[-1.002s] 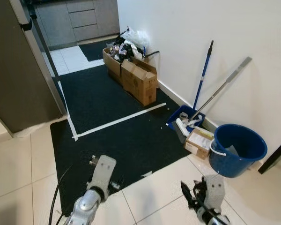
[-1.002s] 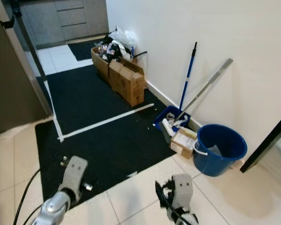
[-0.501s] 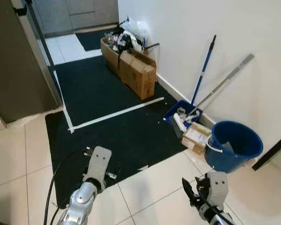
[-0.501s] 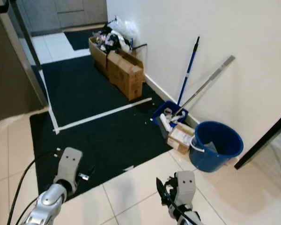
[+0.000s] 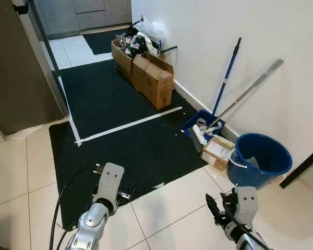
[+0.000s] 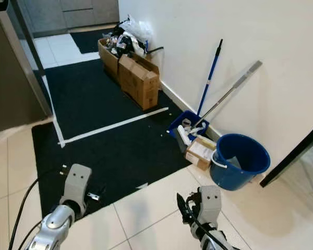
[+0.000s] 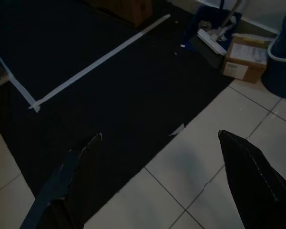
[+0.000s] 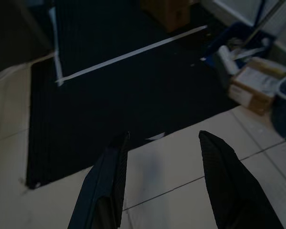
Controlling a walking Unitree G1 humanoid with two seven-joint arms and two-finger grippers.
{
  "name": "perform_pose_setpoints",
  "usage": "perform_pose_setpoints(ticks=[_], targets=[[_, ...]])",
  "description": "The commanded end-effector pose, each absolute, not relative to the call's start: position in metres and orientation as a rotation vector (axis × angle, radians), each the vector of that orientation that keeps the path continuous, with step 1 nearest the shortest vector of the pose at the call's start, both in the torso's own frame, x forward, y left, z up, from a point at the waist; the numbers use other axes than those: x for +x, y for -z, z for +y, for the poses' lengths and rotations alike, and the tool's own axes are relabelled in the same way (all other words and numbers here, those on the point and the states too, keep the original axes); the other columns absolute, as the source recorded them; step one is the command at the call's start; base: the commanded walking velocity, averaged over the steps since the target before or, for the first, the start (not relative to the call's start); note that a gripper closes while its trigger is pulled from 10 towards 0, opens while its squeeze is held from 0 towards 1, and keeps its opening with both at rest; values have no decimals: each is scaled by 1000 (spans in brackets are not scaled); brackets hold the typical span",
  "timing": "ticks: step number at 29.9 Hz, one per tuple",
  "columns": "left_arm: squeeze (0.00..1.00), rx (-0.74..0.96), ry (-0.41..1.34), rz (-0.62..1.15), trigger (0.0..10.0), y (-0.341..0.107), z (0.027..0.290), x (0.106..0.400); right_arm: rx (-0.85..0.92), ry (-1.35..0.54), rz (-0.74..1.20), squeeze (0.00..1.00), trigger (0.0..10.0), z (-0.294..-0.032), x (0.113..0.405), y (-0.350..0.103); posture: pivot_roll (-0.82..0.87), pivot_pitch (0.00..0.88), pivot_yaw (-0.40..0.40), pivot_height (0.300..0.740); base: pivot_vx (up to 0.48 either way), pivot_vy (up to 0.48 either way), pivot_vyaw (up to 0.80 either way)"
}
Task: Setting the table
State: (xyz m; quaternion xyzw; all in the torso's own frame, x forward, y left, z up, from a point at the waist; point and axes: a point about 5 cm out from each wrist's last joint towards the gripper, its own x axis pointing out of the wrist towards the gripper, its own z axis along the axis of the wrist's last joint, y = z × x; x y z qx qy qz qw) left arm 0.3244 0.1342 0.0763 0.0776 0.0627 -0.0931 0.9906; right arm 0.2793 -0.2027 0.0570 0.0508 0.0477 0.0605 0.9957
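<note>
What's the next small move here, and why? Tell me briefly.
Probably turn away and keep walking to look for the table. Both claws hang open and hold nothing: the left claw and right claw point at black mat and floor tiles. Ahead lie cleaning things by the wall: a blue bucket, mop handles and cardboard boxes. I see no tableware.

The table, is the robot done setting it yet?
Nothing looks done so far. Both grippers are open and empty: the left gripper and the right gripper hang over the black mat and floor tiles. In front are a blue bucket, a mop, and cardboard boxes by the wall. There are no dishes or tabletop here, so the whole job is left.
</note>
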Motion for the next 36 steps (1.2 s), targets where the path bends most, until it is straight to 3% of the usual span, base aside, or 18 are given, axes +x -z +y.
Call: perform_pose_setpoints(ticks=[1, 15, 36], targets=[[0, 155, 172, 152, 10000, -71, 138, 321, 117, -79, 112, 0, 10000, -207, 276, -54, -112, 106, 79, 740, 0, 0, 0], [0, 208, 111, 108, 10000, -80, 162, 299, 138, -112, 36, 0, 10000, -192, 282, -75, 24, 123, 64, 740, 0, 0, 0], [0, 155, 166, 40, 10000, -111, 147, 302, 201, -16, -33, 0, 10000, -198, 284, -95, 18, 95, 85, 740, 0, 0, 0]])
